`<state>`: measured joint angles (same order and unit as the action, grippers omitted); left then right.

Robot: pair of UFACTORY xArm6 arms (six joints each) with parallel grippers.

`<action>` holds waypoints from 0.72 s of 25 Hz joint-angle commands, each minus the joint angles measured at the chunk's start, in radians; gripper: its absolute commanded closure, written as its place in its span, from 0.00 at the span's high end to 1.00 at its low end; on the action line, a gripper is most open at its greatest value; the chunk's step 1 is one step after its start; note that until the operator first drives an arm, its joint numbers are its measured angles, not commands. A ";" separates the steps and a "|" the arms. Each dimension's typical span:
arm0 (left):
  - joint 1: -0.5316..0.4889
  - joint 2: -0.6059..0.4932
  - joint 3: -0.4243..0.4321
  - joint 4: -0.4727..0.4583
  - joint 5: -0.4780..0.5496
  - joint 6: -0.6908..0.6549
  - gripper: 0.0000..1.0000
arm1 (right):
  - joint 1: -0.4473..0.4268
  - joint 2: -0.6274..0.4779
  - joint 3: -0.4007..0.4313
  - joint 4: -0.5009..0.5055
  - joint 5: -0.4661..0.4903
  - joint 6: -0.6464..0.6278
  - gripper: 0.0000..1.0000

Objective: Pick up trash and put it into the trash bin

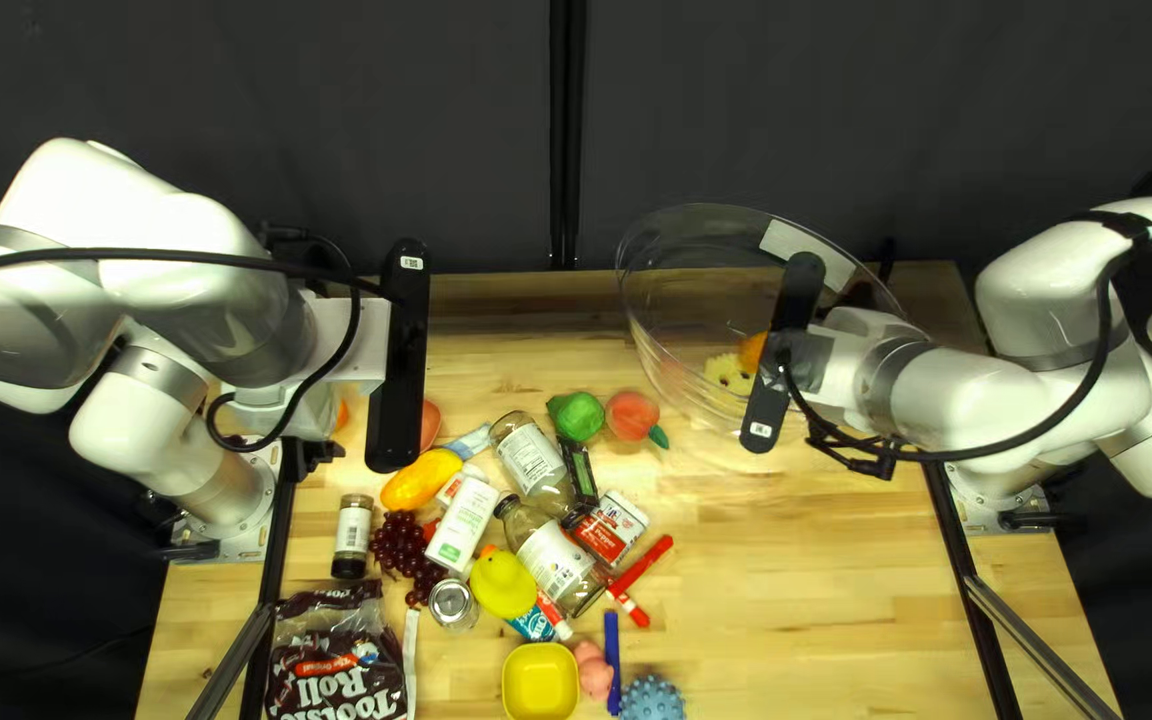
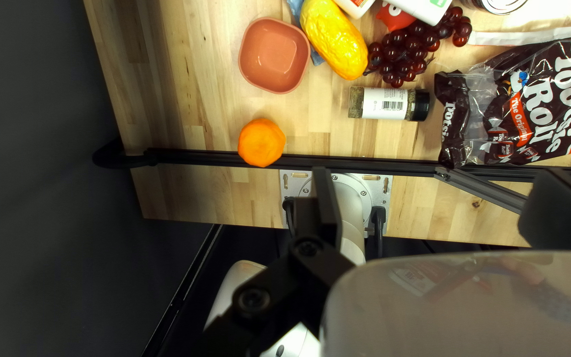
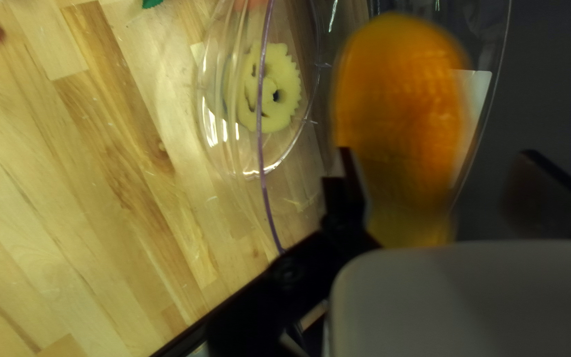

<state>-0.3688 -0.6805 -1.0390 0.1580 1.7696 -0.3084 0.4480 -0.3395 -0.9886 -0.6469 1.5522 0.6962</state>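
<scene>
At the top left view's right, my right gripper (image 1: 779, 354) is over the clear bowl (image 1: 663, 327). In the right wrist view, the right gripper (image 3: 437, 158) stands open, with a blurred orange-yellow thing (image 3: 401, 92) between and ahead of its spread fingers; the far finger is clear of it. A pale yellow smiley piece (image 3: 289, 73) shows through the bowl's wall. My left gripper (image 1: 400, 354) hangs over the table's left part, open and empty in the left wrist view (image 2: 437, 192). Glass bottles (image 1: 532, 460), a can (image 1: 452, 603) and a candy bag (image 1: 330, 667) lie on the table.
Around the bottles lie a mango (image 1: 422, 479), grapes (image 1: 403, 547), a duck (image 1: 503, 583), a spice jar (image 1: 352, 534), a green pepper (image 1: 579, 416) and a peach (image 1: 631, 415). A pink bowl (image 2: 274, 55) and an orange (image 2: 262, 142) are near the left rail.
</scene>
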 commanded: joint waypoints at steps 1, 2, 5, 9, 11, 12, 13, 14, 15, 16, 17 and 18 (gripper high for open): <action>0.000 0.000 0.000 0.000 0.000 0.000 1.00 | 0.055 0.122 -0.094 -0.001 -0.043 -0.041 1.00; 0.000 0.000 0.000 0.000 0.000 0.000 1.00 | 0.063 0.157 -0.110 0.002 -0.073 -0.053 1.00; 0.000 0.000 0.000 0.000 0.000 0.000 1.00 | 0.070 0.276 -0.150 0.013 -0.173 -0.076 1.00; 0.000 0.000 0.000 0.000 0.000 0.000 1.00 | 0.079 0.400 -0.179 0.044 -0.284 -0.093 1.00; 0.000 0.000 0.000 0.000 0.000 0.000 1.00 | 0.096 0.463 -0.193 0.067 -0.348 -0.094 1.00; 0.000 0.000 0.000 0.000 0.000 0.000 1.00 | 0.099 0.483 -0.202 0.074 -0.367 -0.098 1.00; 0.000 0.000 0.000 0.000 0.000 0.000 1.00 | 0.105 0.520 -0.223 0.092 -0.396 -0.111 1.00; 0.000 0.000 0.000 0.000 0.000 0.000 1.00 | 0.108 0.533 -0.233 0.102 -0.405 -0.120 1.00; 0.000 0.000 0.000 0.000 0.000 0.000 1.00 | 0.110 0.556 -0.251 0.117 -0.412 -0.143 1.00; 0.000 0.000 0.000 0.000 0.000 0.000 1.00 | 0.108 0.555 -0.256 0.126 -0.415 -0.162 1.00; 0.000 0.000 0.000 0.000 0.000 0.000 1.00 | 0.106 0.551 -0.255 0.131 -0.418 -0.174 1.00; 0.000 0.000 0.000 0.000 0.000 0.000 1.00 | 0.095 0.542 -0.264 0.158 -0.412 -0.214 1.00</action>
<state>-0.3688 -0.6805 -1.0390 0.1580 1.7696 -0.3084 0.5536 0.2056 -1.2353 -0.5286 1.1454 0.5414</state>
